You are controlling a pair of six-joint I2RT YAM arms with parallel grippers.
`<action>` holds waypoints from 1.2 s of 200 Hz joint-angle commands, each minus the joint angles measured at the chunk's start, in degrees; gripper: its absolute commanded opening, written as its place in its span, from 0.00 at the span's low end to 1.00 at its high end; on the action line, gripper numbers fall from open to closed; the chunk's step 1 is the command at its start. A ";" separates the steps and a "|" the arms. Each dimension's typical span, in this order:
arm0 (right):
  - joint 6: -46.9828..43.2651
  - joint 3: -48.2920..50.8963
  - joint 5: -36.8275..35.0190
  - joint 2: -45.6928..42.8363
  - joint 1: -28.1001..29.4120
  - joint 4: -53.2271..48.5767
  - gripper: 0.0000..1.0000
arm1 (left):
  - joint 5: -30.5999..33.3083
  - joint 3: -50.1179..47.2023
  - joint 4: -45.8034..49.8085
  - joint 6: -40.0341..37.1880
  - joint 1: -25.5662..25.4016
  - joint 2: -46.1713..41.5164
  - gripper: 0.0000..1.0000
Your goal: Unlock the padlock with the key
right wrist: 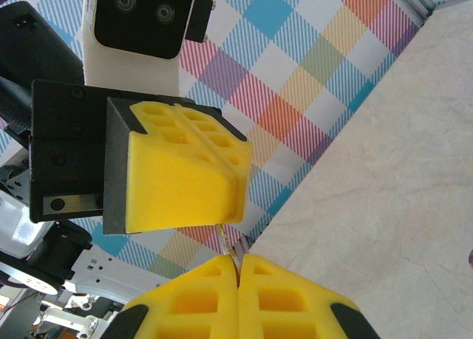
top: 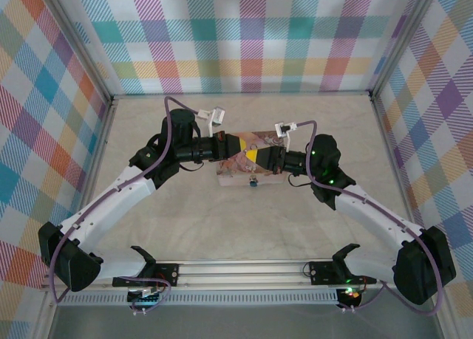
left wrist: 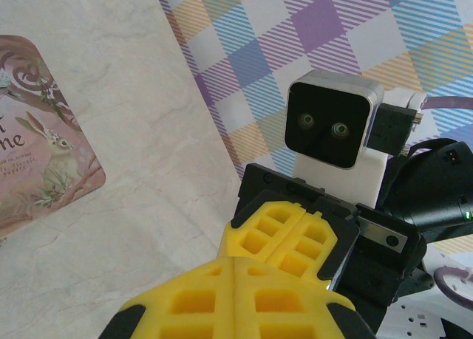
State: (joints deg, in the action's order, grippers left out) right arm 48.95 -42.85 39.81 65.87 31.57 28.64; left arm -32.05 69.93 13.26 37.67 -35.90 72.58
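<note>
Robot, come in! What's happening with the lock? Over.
Left gripper, right gripper shut, tips meeting over pink tin. Key sliver in right's tips. Padlock at tin's near edge, untouched.

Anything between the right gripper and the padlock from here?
Nothing visible does. The right gripper, shut, meets the left gripper tip to tip above the pink tin; the padlock sits clear at the tin's near edge.

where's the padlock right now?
Top view: the padlock sits at the middle of the pink tin's near edge, around the centre of the table, on the side facing the arm bases.
</note>
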 commanded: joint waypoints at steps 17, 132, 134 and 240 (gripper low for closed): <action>0.18 -0.05 2.25 0.16 0.42 3.78 0.00 | -1.34 2.47 -1.83 -0.87 -0.57 0.54 0.00; -7.20 -1.65 -4.37 -5.31 -2.79 -12.47 0.00 | 9.95 -2.00 8.35 -2.63 2.68 -5.20 0.75; -7.55 -1.80 -4.58 -5.42 -3.04 -13.24 0.00 | 10.58 -2.13 8.78 -2.72 2.68 -5.17 0.75; -28.54 -12.73 -51.07 2.12 -8.70 -51.86 0.00 | 28.13 -15.69 11.62 -1.94 2.68 -2.38 0.86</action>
State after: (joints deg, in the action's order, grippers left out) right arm 25.36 -54.33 2.83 63.70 23.55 -15.00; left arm -8.12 54.89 26.46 35.55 -33.61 68.95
